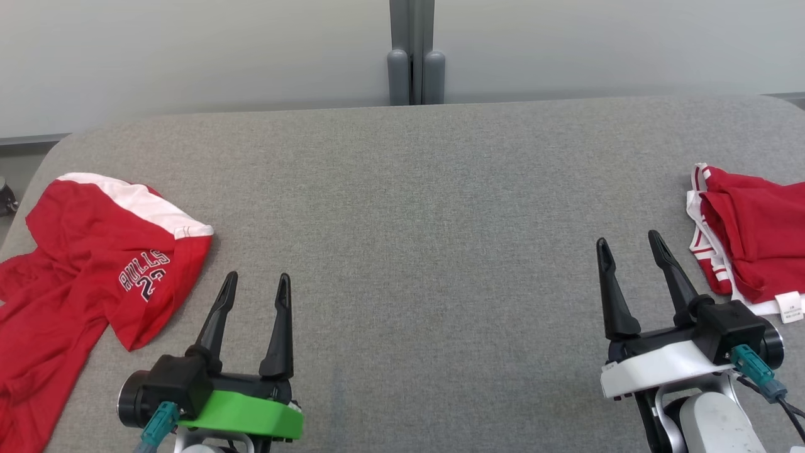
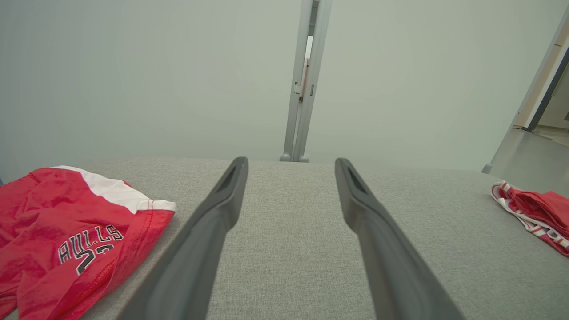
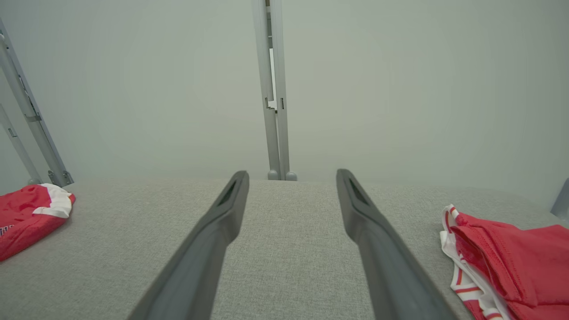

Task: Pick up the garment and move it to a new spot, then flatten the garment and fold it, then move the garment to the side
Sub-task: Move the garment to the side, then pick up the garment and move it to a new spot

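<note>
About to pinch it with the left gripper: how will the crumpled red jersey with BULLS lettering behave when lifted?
Probably floppy: the crumpled red jersey with BULLS lettering lies in soft folds on the grey fabric-covered table, so it should sag and unfurl. Likely light, since the cloth looks thin. Its slight sheen suggests a shallow pinch might slip.

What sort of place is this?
Probably an office or lab: a grey fabric-covered table, pale partition panels joined by a metal post behind it, a red Bulls jersey and another red garment at its ends.
</note>
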